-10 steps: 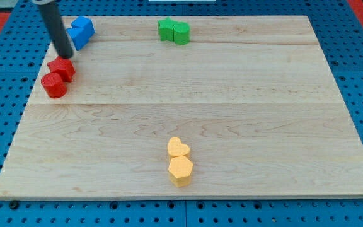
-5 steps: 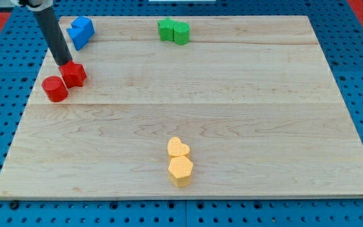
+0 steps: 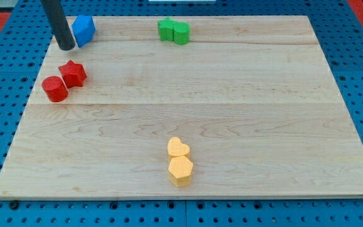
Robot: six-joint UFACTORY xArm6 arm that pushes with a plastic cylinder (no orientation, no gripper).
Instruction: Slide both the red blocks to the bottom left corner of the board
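Plain dark rod, seemingly smooth, my tip (image 3: 66,47)

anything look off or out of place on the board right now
Nothing stands out. The blocks sit in tidy pairs: red star touching red cylinder, two green blocks at the view's top, two yellow blocks near the bottom. My tip stands beside the blue block, clear of the reds.

I cannot read any text, label, brand, number or sign here, not on the blocks and not on the table (image 3: 244,94).
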